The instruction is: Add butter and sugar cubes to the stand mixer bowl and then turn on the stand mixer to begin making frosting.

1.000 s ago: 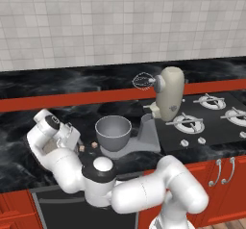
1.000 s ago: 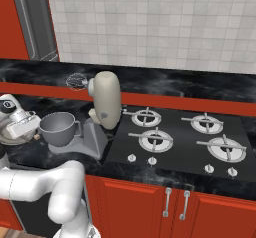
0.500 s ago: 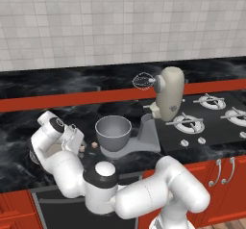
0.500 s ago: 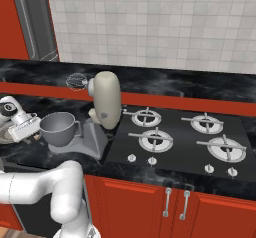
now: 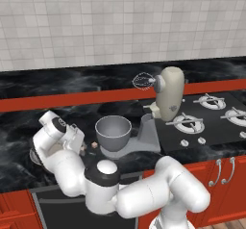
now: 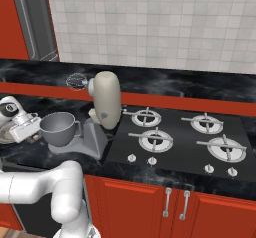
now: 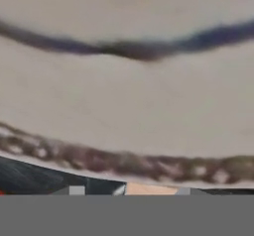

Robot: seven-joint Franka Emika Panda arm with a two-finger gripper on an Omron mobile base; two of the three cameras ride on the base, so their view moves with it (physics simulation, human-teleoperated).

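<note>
My gripper (image 5: 77,148) hangs low over the grey plate (image 5: 32,157) at the left of the counter, just left of the stand mixer bowl (image 5: 113,131). Close up, the plate's surface (image 7: 129,106) spreads wide, and a pale tan piece, apparently a sugar cube, lies between the fingertips of my gripper (image 7: 129,191). The jaws stand on either side of it, with a gap left on one side. Another sugar cube (image 5: 94,145) rests on the counter beside the bowl. The stand mixer (image 5: 168,95) has its head tilted back, with the whisk (image 5: 142,81) clear of the bowl.
The mixer's grey base (image 6: 92,139) borders a black gas hob (image 6: 180,137) on the right. A red strip and a tiled wall (image 5: 120,26) run behind the dark marble counter. Red cabinet doors (image 6: 165,207) lie below.
The hand has sunk a little toward the plate, and the jaws have come closer together around the pale piece.
</note>
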